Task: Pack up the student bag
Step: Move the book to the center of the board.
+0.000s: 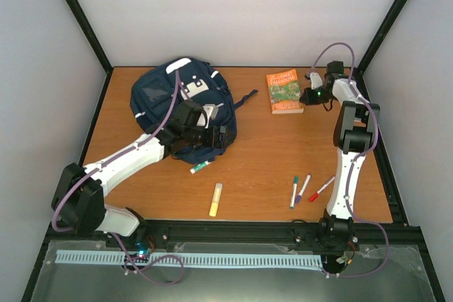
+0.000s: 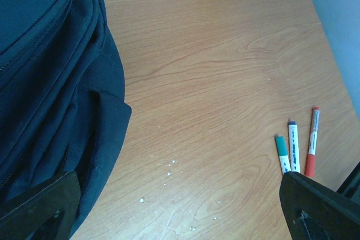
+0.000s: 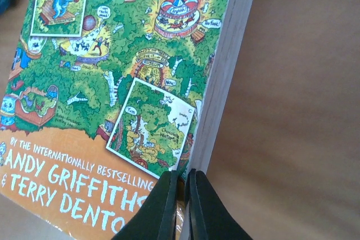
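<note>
- The right tool (image 3: 183,177) is pinched almost shut at the near right corner of the book (image 1: 284,90). Only a sliver of cover seems to lie between its fingers (not the whole block of pages).
- A hold that thin will likely let the book flop open or slip, so the lift should be slow and low. If the cover peels up alone, a deeper bite across the page edge would be safer.
- The student bag (image 1: 170,93) lies at the far left of the tabletop (image 1: 269,150), well apart from the book. The carry runs leftward along the far side.
- The left tool (image 2: 180,195) stands wide and holds nothing, at the bag's near right side. Whether the bag's mouth is unzipped I cannot tell (no view shows it); it should be held open before the book arrives.
- A green marker (image 1: 200,167) lies just near of the bag, with a yellow highlighter (image 1: 215,199) nearer.
- Three markers (image 1: 304,189) lie near right, all clear of the book's path.
- The left arm across the bag is the likelier obstacle.
</note>
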